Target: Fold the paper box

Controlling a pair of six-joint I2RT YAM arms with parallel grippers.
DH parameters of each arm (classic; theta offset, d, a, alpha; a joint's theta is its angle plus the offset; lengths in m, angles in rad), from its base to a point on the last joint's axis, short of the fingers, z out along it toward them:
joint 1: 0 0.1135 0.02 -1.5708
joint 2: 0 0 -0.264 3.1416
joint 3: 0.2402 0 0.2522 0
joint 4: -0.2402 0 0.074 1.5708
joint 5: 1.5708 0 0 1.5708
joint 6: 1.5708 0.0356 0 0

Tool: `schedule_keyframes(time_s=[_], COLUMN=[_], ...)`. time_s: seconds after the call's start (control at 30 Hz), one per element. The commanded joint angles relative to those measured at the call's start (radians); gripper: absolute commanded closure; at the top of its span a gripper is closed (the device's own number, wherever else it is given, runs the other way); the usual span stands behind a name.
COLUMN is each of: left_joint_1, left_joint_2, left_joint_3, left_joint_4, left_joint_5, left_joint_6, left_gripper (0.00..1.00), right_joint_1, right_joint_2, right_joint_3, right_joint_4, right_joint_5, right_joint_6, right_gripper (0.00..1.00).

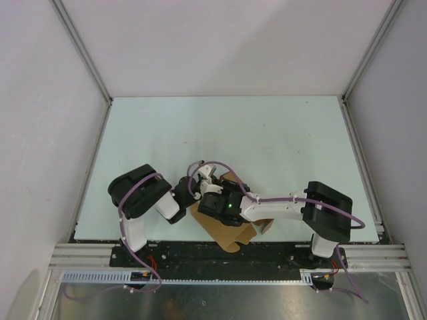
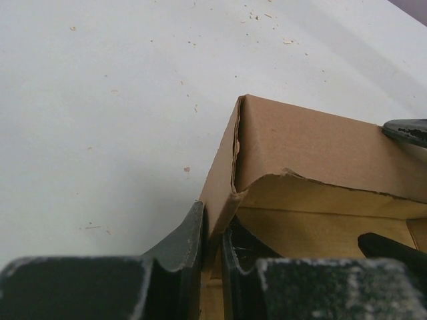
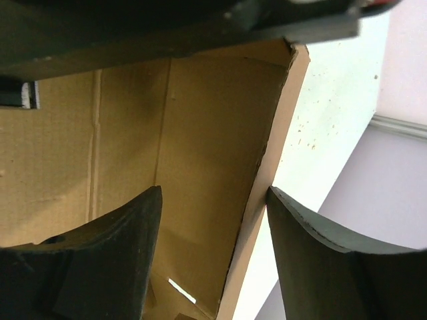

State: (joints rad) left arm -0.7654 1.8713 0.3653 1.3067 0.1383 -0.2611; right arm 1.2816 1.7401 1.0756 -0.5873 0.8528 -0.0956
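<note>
Box (image 1: 225, 235): brown cardboard, unmarked, partly raised. We find it under both wrists, at the near edge of the table.

Item one, left gripper (image 2: 212, 223): pinching.
- We see its two dark fingers (image 2: 183, 240) pressed together on one upright wall of the box. One finger is on the outer face and the other inside, just below a corner.
- Just ahead of the fingers that corner stands up, its fold line creased and a little split.
- To the right of the grip a second panel runs off. It has a ragged top edge, and the paler inside of the box shows below it.

Item two, right gripper (image 3: 213, 195): spread wide.
- We note a wall's edge standing in the gap, nearer the right finger. We cannot tell whether it touches that finger.
- The left finger hangs over the inside of the box, where creases run across the cardboard.
- The right finger hangs outside the box, over the table.

Item three, table (image 1: 267, 133): pale, lying ahead of and around both grippers. It is flecked with small brown crumbs (image 2: 187, 169), just left of the held corner and further out.
</note>
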Motion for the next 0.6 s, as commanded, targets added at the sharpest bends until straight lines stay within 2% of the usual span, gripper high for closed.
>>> schedule_keyframes(time_s=[0.0,0.37,0.57], left_joint_1=[-0.045,-0.046,-0.046], left_joint_2=[-0.027,-0.027,-0.029], left_joint_3=[-0.006,-0.008,-0.006], left_joint_4=[0.374,0.373,0.373], left_joint_5=[0.050,0.060,0.063], left_joint_6=[-0.023,-0.020,-0.018], left_gripper=[1.00,1.00,1.00], right_joint_1=[-0.001,-0.005,-0.039], right_joint_2=[-0.051,-0.109,-0.221], right_joint_3=[0.001,0.003,0.003], right_joint_4=[0.127,0.150,0.150], right_joint_5=[-0.204,-0.212,-0.236], right_joint_6=[0.091,0.091,0.091], right_gripper=[0.32,0.31,0.28])
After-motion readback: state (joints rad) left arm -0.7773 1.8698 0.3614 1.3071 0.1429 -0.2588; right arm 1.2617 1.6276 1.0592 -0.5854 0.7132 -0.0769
